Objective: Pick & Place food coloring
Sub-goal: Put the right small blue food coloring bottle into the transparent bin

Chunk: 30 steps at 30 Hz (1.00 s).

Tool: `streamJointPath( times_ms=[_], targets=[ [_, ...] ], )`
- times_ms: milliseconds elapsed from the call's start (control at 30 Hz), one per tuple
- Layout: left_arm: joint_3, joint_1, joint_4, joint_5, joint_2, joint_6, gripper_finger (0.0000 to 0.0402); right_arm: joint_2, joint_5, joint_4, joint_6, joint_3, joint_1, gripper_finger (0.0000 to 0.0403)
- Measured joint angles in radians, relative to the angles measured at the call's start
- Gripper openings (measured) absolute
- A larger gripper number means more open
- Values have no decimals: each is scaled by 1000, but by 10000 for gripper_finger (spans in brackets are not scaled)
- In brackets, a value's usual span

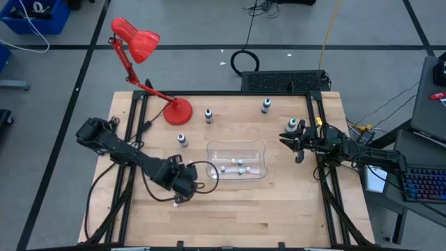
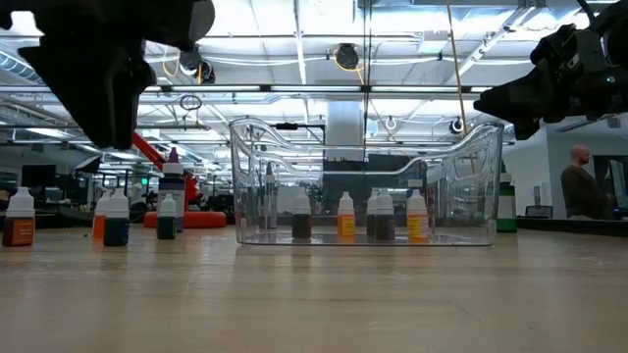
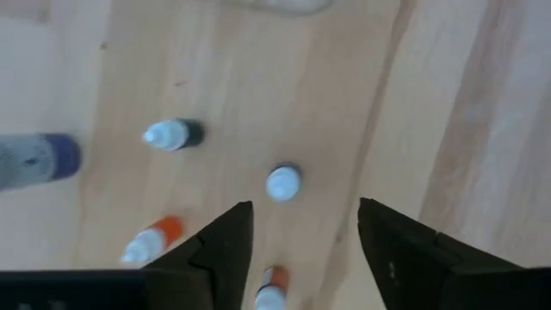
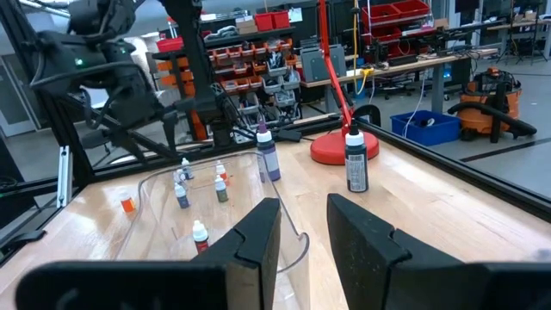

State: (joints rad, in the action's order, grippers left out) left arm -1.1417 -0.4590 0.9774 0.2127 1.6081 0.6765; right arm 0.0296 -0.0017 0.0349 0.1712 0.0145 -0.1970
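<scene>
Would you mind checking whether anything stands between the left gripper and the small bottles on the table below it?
Nothing visible does. The left gripper hangs with fingers apart over bare wood, with a white-capped bottle just ahead of the fingertips and other small bottles scattered nearby.

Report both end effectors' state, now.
Left end effector: open, empty, above small bottles.
Right end effector: open, empty, near the tray.
</scene>
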Motion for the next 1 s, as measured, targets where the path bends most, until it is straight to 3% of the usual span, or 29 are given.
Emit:
streamJointPath(
  times_ms=[600, 1000],
  targets=[
    [203, 15, -222, 18, 0, 59, 230, 0, 0, 0, 0, 0, 0, 89],
    [216, 33, -247, -13, 0, -13, 230, 0, 0, 0, 0, 0, 0, 89]
  ],
)
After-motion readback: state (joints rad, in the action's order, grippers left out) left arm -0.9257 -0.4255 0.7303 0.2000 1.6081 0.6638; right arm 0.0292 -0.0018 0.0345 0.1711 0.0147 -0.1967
